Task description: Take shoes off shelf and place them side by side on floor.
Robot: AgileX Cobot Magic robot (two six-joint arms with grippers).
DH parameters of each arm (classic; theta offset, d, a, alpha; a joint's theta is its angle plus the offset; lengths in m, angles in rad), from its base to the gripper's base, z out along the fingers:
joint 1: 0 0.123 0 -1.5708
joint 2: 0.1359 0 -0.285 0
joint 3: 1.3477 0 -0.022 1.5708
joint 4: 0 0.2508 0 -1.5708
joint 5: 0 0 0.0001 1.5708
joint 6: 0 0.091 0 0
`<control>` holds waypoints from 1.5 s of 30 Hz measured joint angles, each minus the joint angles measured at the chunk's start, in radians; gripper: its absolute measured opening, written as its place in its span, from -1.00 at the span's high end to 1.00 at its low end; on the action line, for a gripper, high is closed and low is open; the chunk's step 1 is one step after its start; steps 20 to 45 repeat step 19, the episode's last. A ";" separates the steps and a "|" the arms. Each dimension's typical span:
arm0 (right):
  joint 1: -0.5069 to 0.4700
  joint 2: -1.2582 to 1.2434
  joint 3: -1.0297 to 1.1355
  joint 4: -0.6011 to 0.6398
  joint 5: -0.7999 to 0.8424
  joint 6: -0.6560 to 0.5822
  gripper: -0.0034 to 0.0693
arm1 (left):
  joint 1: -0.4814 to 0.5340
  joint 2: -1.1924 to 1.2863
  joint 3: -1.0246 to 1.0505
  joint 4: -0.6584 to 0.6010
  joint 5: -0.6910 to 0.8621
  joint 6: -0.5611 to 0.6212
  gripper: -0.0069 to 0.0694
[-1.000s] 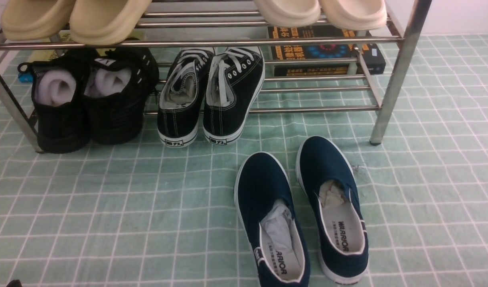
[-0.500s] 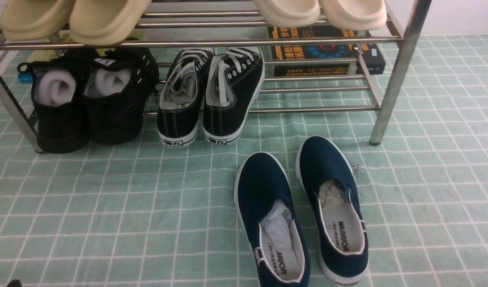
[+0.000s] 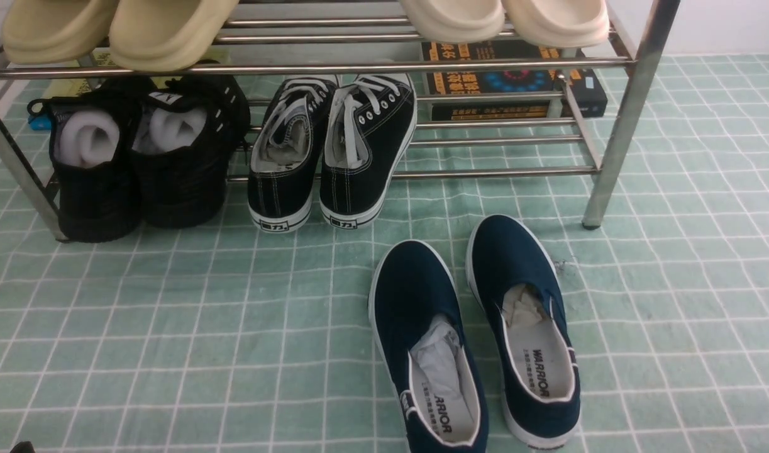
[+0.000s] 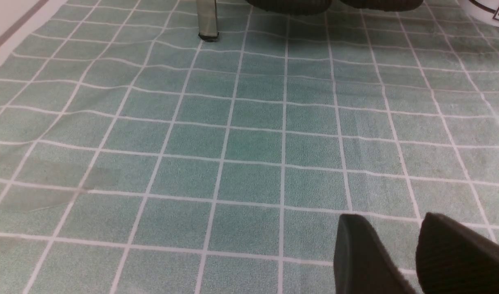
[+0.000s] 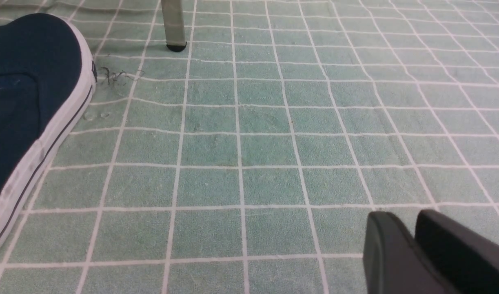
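Two navy slip-on shoes lie side by side on the pale green gridded floor, toes toward the shelf: one nearer me, the other to its right. Both show crumpled paper and white insoles. Only the tips of my left gripper show in the front view, at the bottom left corner. My left gripper hovers low over bare floor, open, with nothing between its fingers. My right gripper is also low over the floor, its fingers almost together and empty, well to the right of the right shoe.
The shelf's lower tier carries black lace-up sneakers and all-black shoes; beige slippers and cream slippers sit above. A dark box lies behind. Shelf legs stand ahead of each wrist.
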 joint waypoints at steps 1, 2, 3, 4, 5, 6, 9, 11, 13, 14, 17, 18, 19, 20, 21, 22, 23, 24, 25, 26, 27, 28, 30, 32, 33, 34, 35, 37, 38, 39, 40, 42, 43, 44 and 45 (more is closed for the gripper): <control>0.000 0.000 0.000 0.000 0.000 0.000 0.56 | 0.000 0.000 0.000 0.000 0.000 0.000 0.18; 0.000 0.000 0.000 0.000 0.000 0.000 0.56 | 0.000 0.000 0.000 0.000 0.000 0.000 0.18; 0.000 0.000 0.000 0.000 0.000 0.000 0.55 | 0.000 0.000 0.000 0.000 0.000 0.000 0.18; 0.000 0.000 0.000 0.000 0.000 0.000 0.55 | 0.000 0.000 0.000 0.000 0.000 0.000 0.18; 0.000 0.000 0.000 0.000 0.000 0.000 0.55 | 0.000 0.000 0.000 0.000 0.000 0.000 0.18; 0.000 0.000 0.000 0.000 0.000 0.000 0.55 | 0.000 0.000 0.000 0.000 0.000 0.000 0.18; 0.000 0.000 0.000 0.000 0.000 0.000 0.54 | 0.000 0.000 0.000 0.000 0.000 0.000 0.18; 0.000 0.000 0.000 0.000 0.000 0.000 0.53 | 0.000 0.000 0.000 0.000 0.000 0.000 0.18; 0.000 0.000 0.000 0.000 0.000 0.000 0.51 | 0.000 0.000 0.000 0.000 0.000 0.000 0.18; 0.000 0.000 0.000 0.000 0.000 0.000 0.51 | 0.000 0.000 0.000 0.000 0.000 0.000 0.18; 0.000 0.000 0.000 0.000 0.000 0.000 0.50 | 0.000 0.000 0.000 0.000 0.000 0.000 0.18; 0.000 0.000 0.000 0.000 0.000 0.000 0.50 | 0.000 0.000 0.000 0.000 0.000 0.000 0.18; 0.000 0.000 0.000 0.000 0.000 0.000 0.49 | 0.000 0.000 0.000 0.000 0.000 0.000 0.18; 0.000 0.000 0.000 0.000 0.000 0.000 0.49 | 0.000 0.000 0.000 0.000 0.000 0.000 0.18; 0.000 0.000 0.000 0.000 0.000 0.000 0.49 | 0.000 0.000 0.000 0.000 0.000 0.000 0.18; 0.000 0.000 0.000 0.000 0.000 0.000 0.49 | 0.000 0.000 0.000 0.000 0.000 0.000 0.18; 0.000 0.000 0.000 0.000 0.000 0.000 0.49 | 0.000 0.000 0.000 0.000 0.000 0.000 0.18; 0.000 0.000 0.000 0.000 0.000 0.000 0.49 | 0.000 0.000 0.000 0.000 0.000 0.000 0.18; 0.000 0.000 0.000 0.000 0.000 0.000 0.49 | 0.000 0.000 0.000 0.000 0.000 0.000 0.18; 0.000 0.000 0.000 0.000 0.000 0.000 0.49 | 0.000 0.000 0.000 0.000 0.000 0.000 0.18; 0.000 0.000 0.000 0.000 0.000 0.000 0.49 | 0.000 0.000 0.000 0.000 0.000 0.000 0.18; 0.000 0.000 0.000 0.000 0.000 0.000 0.49 | 0.000 0.000 0.000 0.000 0.000 0.000 0.18; 0.000 0.000 0.000 0.000 0.000 0.000 0.49 | 0.000 0.000 0.000 0.000 0.000 0.000 0.18; 0.000 0.000 0.000 0.000 0.000 0.000 0.49 | 0.000 0.000 0.000 0.000 0.000 0.000 0.18; 0.000 0.000 0.000 0.000 0.000 0.000 0.49 | 0.000 0.000 0.000 0.000 0.000 0.000 0.18; 0.000 0.000 0.000 0.000 0.000 0.000 0.49 | 0.000 0.000 0.000 0.000 0.000 0.000 0.18; 0.000 0.000 0.000 0.000 0.000 0.000 0.49 | 0.000 0.000 0.000 0.000 0.000 0.000 0.18; 0.000 0.000 0.000 0.000 0.000 0.000 0.49 | 0.000 0.000 0.000 0.000 0.000 0.000 0.18; 0.000 0.000 0.000 0.000 0.000 0.000 0.49 | 0.000 0.000 0.000 0.000 0.000 0.000 0.18; 0.000 0.000 0.000 0.000 0.000 0.000 0.49 | 0.000 0.000 0.000 0.000 0.000 0.000 0.18; 0.000 0.000 0.000 0.000 0.000 0.000 0.49 | 0.000 0.000 0.000 0.000 0.000 0.000 0.18; 0.000 0.000 0.000 0.000 0.000 0.000 0.49 | 0.000 0.000 0.000 0.000 0.000 0.000 0.18; 0.000 0.000 0.000 0.000 0.000 0.000 0.49 | 0.000 0.000 0.000 0.000 0.000 0.000 0.18; 0.000 0.000 0.000 0.000 0.000 0.000 0.49 | 0.000 0.000 0.000 0.000 0.000 0.000 0.18; 0.000 0.000 0.000 0.000 0.000 0.000 0.49 | 0.000 0.000 0.000 0.000 0.000 0.000 0.18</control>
